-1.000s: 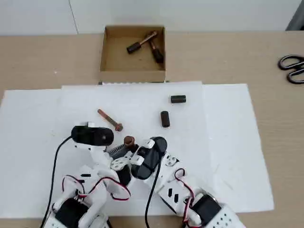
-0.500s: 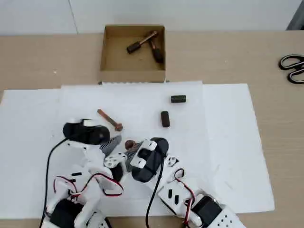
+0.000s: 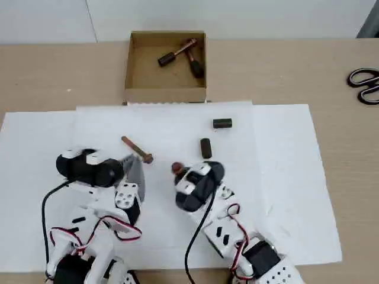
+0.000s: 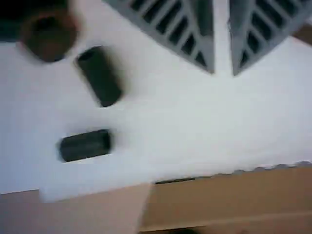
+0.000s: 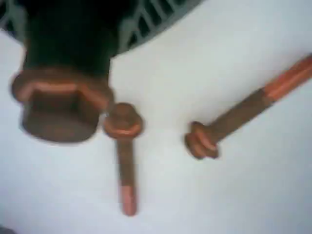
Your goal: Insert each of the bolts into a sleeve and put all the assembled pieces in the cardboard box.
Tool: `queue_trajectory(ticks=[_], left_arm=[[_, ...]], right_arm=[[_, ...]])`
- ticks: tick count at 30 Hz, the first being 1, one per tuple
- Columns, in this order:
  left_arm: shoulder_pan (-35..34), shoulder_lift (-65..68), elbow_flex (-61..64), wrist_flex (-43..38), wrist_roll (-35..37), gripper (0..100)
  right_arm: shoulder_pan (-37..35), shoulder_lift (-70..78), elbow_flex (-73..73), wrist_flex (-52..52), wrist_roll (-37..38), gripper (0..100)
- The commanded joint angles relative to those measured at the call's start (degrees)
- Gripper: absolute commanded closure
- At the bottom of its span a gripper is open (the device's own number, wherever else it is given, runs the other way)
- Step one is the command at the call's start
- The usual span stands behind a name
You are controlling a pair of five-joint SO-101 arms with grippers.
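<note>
High view: cardboard box (image 3: 166,93) with two assembled pieces (image 3: 177,51) inside; two sleeves (image 3: 222,123) and a loose bolt (image 3: 137,149) are laid on white paper (image 3: 284,177) outside the box, on its arm side. Left wrist view: left gripper (image 4: 222,70) is held slightly parted, empty. Right wrist view: right gripper (image 5: 73,22) is clamped on a held sleeve with a bolt (image 5: 61,105) in it, head exposed, outside the box.

- L arm (image 3: 95,219): folded low at near left, wrist turned fwd.
- L gripper (image 4: 223,70): jaws held a slit apart, nothing gripped.
- R arm (image 3: 222,231): stretched fwd from near right.
- R gripper (image 3: 182,173): clamped on sleeve with bolt (image 5: 61,107) in it.
</note>
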Motion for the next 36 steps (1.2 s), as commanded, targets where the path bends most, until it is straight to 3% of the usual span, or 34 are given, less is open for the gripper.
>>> queue_trajectory(ticks=[1,5,13,27,36], left_arm=[[-10.02,-0.35,3.74,-4.22,-5.71,99],[-16.79,-0.35,8.84,-4.22,-7.74,99],[-18.55,-0.35,18.77,-4.48,-7.74,99],[-18.55,-0.35,18.68,-4.31,-7.91,99],[-18.55,-0.35,18.68,-4.31,-7.91,99]], right_arm=[[9.80,-0.84,-0.53,-2.24,-1.93,99.6],[21.05,-0.13,-8.62,-0.13,-17.93,99.5],[22.11,9.80,-27.78,5.67,-24.53,99.5],[22.20,66.86,-69.19,-1.27,-24.26,99.5],[22.02,92.35,-85.36,-12.79,-11.34,99.5]])
